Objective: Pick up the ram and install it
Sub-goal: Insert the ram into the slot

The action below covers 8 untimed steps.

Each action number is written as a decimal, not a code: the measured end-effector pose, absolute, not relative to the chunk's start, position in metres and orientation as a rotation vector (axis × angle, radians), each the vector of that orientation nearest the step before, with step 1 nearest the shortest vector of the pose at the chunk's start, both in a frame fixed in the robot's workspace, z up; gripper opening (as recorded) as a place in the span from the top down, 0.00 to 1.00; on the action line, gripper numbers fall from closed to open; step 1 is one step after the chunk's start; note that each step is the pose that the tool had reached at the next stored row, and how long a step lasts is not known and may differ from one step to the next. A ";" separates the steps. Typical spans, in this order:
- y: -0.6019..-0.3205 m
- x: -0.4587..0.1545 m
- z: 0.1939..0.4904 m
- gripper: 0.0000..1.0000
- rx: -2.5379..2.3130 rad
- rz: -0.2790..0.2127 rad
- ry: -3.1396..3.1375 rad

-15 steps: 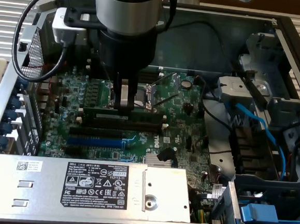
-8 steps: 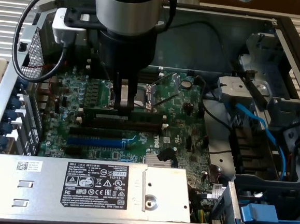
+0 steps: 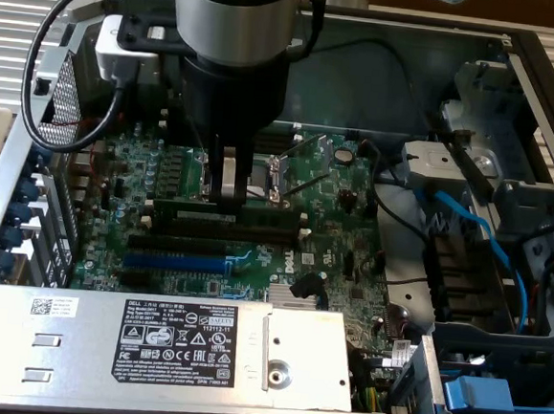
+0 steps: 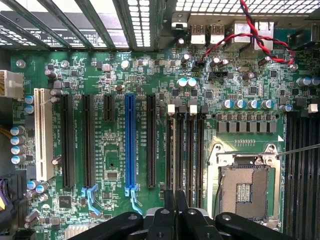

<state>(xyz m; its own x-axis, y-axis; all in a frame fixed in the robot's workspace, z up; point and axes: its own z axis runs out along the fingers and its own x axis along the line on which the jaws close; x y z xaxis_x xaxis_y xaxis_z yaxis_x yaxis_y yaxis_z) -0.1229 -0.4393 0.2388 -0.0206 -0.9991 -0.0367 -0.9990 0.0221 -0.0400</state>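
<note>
Ram (image 3: 257, 220) upright on green motherboard (image 3: 343, 222) inside open computer case (image 3: 414, 45)

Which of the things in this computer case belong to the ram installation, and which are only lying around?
Belong to the job: the ram, gripped by the claw; the memory slots.
Not part of it: blue expansion slot; white slot; processor socket; blue cables.
</note>
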 end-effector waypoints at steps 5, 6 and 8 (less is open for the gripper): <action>-0.439 -0.123 0.238 0.88 -2.158 -0.005 2.208; -0.439 -0.123 0.238 0.88 -2.158 -0.005 2.208; -0.439 -0.123 0.238 0.88 -2.158 -0.005 2.208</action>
<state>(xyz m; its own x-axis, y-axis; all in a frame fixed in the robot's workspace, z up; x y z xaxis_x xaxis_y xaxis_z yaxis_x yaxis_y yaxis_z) -0.1230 -0.4393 0.2377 -0.0220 -0.9991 -0.0367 -0.9989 0.0235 -0.0400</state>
